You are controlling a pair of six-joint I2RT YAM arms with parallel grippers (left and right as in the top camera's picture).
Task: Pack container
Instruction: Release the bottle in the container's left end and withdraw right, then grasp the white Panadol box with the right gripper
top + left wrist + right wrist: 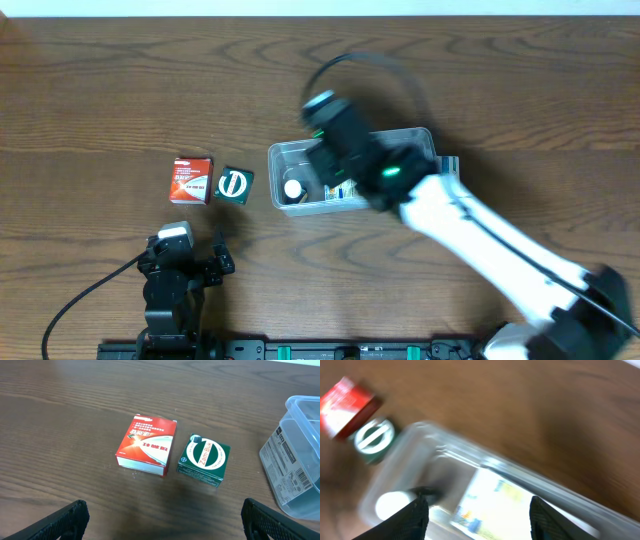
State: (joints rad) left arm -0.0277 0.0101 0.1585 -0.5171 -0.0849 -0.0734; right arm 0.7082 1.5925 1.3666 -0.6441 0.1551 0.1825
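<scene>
The clear plastic container (285, 155) stands at the table's middle; it also shows in the left wrist view (300, 460) and, blurred, in the right wrist view (445, 455). Inside lie a white round thing (293, 188) and a white printed box (490, 500). A red box (190, 180) and a green box (234, 185) lie left of it, also seen in the left wrist view as red box (147, 445) and green box (204, 460). My right gripper (477, 517) is open over the container. My left gripper (162, 520) is open, low at the front left.
The right arm (480, 230) stretches from the front right corner across to the container. A black cable (80, 300) trails from the left arm toward the front left.
</scene>
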